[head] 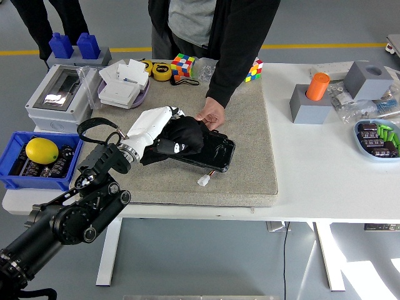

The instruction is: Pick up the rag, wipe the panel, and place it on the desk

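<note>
A black panel [215,150] lies on the grey mat [250,169] in the middle of the table. My left hand [167,133], white with dark fingers, is shut on a black rag [185,135] and presses it onto the panel's left-middle part. A person at the far side rests one hand [211,115] on the panel's far edge, right beside the rag. A small white connector [204,180] on a wire lies just in front of the panel. My right arm does not show.
A blue bin [19,172] with a lemon [41,150] sits at the left edge, behind it a grey electrical box [53,94]. Puzzle cubes [183,64] and tape lie at the mat's far side. An orange cylinder in a grey block [314,97] stands right.
</note>
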Tool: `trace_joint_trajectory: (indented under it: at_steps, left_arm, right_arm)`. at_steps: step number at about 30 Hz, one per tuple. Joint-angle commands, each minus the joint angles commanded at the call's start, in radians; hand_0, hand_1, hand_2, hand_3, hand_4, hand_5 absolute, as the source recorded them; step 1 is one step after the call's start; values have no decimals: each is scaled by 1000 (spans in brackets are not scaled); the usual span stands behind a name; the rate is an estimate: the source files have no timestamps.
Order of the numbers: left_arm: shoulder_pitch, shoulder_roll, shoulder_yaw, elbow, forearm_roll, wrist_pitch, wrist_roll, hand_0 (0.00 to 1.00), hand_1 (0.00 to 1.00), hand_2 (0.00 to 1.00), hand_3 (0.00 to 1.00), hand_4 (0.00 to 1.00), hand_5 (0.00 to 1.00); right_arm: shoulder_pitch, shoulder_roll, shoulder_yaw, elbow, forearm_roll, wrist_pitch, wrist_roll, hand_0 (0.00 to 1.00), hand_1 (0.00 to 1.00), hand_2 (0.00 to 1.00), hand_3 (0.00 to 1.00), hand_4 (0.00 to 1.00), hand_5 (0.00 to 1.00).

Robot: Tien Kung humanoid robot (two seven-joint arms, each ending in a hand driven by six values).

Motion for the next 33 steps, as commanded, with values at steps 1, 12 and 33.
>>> trace_joint_trajectory:
  at_steps: [1,12,33]
  left_arm:
    - [-3,-3,13,-1,-4,1,-1,224,279,331,544,686,2]
    - [-35,-33,91,6,-22,2,1,224,276,333,544,688,2]
    - [-65,-42,162,4,-52,18,-16,221,269,333,544,690,2]
  right_arm:
    - [0,0,-1,0,1,0,0,595,579,518,526,969,405]
    - [1,-1,-9,2,4,1,0,596,579,518,526,970,404]
    - [3,2,-8,4,6,1,0,596,579,518,526,969,402]
